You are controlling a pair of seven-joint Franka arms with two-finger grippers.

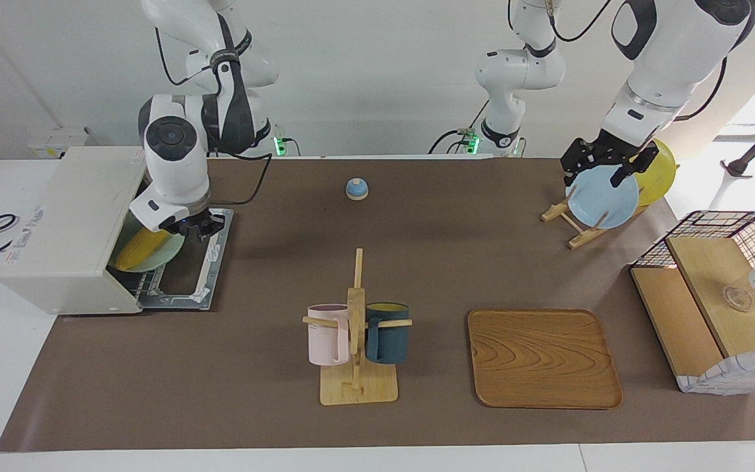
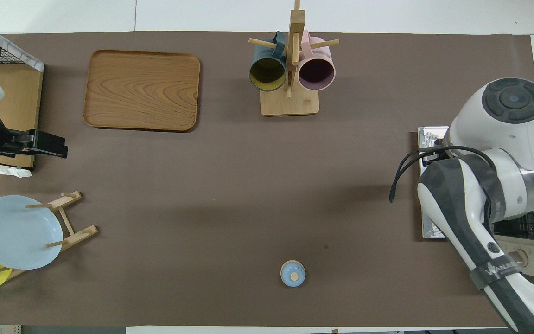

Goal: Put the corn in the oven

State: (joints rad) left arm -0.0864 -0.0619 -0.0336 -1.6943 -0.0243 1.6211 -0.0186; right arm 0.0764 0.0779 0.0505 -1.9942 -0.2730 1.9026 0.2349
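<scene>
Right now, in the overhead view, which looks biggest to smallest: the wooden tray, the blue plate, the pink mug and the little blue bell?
1. wooden tray
2. blue plate, though it stands tilted in its rack
3. pink mug
4. blue bell

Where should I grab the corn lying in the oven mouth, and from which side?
Take the corn across its round body at the end nearest the open door, coming from in front of the oven. The oven's top covers its other end, and it lies slantwise on a green plate. The right gripper is at that door end.
</scene>
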